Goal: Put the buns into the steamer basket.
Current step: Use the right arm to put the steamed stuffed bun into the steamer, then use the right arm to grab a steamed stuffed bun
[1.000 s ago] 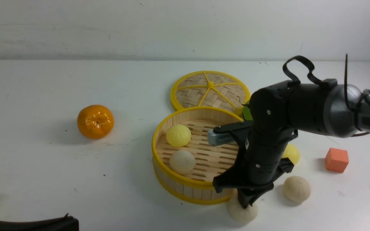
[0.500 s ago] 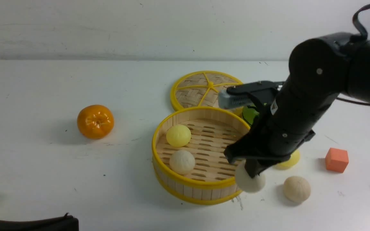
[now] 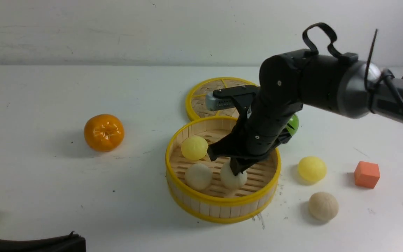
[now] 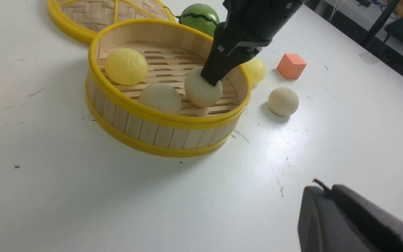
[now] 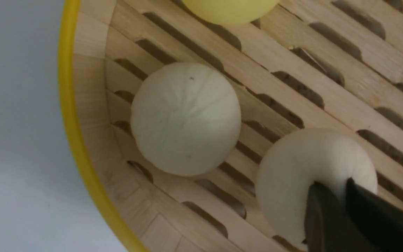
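A robot test room, a kind of lab, is shown. A big black robot arm (image 3: 310,87) is seen over a wide white surface (image 3: 47,192) that is marked with small scuffs, and a bare white wall (image 3: 117,31) is seen behind it. Play things are laid out on the surface: small round toy buns (image 3: 323,206), a round bamboo steamer basket with yellow rims (image 3: 222,215), a shiny orange toy fruit (image 3: 104,132), a green black-striped ball (image 4: 199,17) and a small orange cube (image 3: 366,174). In the left wrist view, a black stand leg (image 4: 380,22) and thin loose cables (image 4: 336,8) are seen past the surface's edge.
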Robot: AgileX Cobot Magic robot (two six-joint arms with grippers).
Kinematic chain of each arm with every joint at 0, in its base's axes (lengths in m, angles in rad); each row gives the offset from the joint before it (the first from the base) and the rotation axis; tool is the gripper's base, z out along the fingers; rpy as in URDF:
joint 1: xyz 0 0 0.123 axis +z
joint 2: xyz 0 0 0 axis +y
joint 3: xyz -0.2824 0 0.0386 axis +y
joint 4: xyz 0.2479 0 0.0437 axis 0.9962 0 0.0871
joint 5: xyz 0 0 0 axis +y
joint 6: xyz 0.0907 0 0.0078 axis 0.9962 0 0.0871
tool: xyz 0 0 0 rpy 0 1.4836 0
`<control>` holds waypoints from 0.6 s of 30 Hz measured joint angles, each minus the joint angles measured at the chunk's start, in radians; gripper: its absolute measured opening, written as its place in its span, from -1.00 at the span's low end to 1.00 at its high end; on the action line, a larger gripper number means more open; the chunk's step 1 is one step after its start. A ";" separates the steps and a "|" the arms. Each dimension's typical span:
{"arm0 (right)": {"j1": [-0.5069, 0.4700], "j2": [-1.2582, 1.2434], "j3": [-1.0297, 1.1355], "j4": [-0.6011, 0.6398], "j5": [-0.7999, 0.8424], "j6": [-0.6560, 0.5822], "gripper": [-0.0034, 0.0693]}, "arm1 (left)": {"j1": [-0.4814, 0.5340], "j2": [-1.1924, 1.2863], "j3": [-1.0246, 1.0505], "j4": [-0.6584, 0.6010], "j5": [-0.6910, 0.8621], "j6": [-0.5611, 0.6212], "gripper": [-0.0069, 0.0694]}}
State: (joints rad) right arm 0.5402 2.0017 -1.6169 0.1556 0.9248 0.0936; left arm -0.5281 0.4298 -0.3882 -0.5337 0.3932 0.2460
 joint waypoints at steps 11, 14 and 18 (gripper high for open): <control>0.000 -0.066 -0.037 -0.010 0.080 0.027 0.57 | 0.000 0.000 0.000 -0.009 0.003 0.000 -0.74; 0.000 -0.164 -0.035 -0.083 0.137 0.032 0.62 | 0.000 0.000 0.000 -0.010 0.005 0.000 -0.72; -0.026 -0.294 0.073 -0.222 0.203 0.133 0.43 | 0.000 0.000 0.000 -0.017 0.005 0.000 -0.72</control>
State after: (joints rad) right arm 0.5143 1.7074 -1.5438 -0.0661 1.1278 0.2267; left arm -0.5281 0.4298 -0.3882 -0.5507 0.3982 0.2460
